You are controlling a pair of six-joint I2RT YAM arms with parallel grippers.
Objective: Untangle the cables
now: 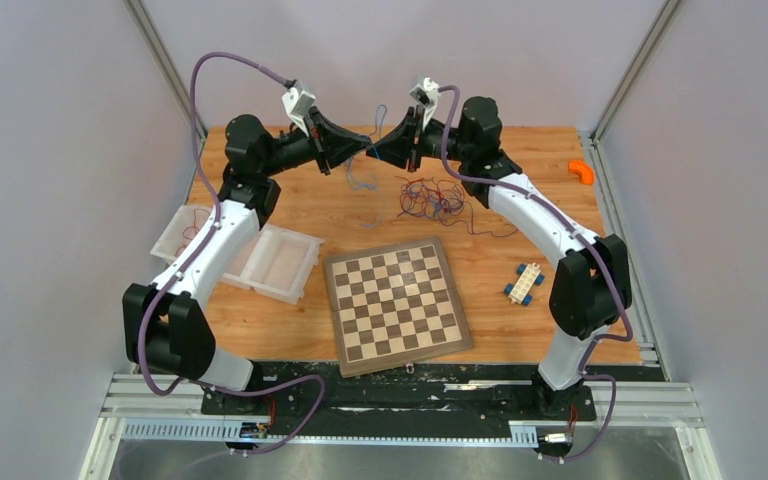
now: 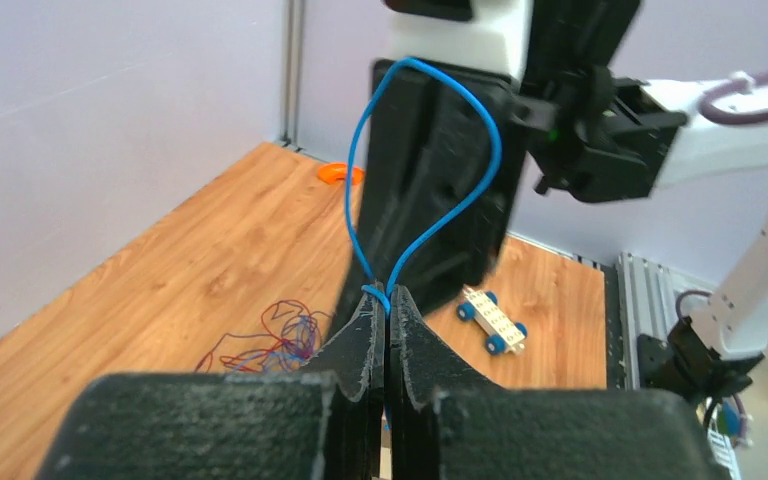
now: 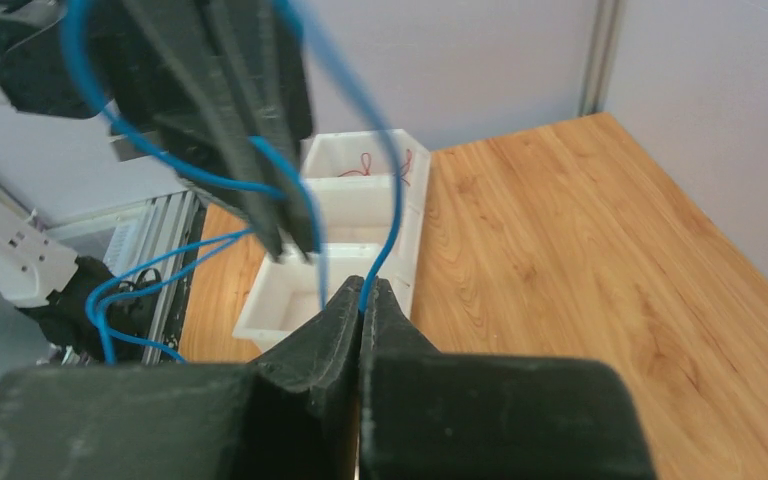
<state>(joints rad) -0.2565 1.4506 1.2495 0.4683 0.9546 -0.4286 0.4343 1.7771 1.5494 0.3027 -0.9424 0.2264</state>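
Bare table (image 1: 360,225) lies between the cable tangle (image 1: 432,197) and chessboard (image 1: 396,303); trays (image 1: 280,262) crowd the left

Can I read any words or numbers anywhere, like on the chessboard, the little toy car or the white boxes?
There is no readable text in any view.
The chessboard has only plain squares, with no letters or numbers.
The toy car shows no writing, though it is too small to be sure.
The white bins have no labels.
The blue cable, pinched by the left gripper and right gripper, has no tag.

The left tool (image 2: 388,300) pinches a blue cable (image 2: 349,205) loop, while tangled cables (image 2: 275,340) lie on the wooden table (image 2: 160,260).
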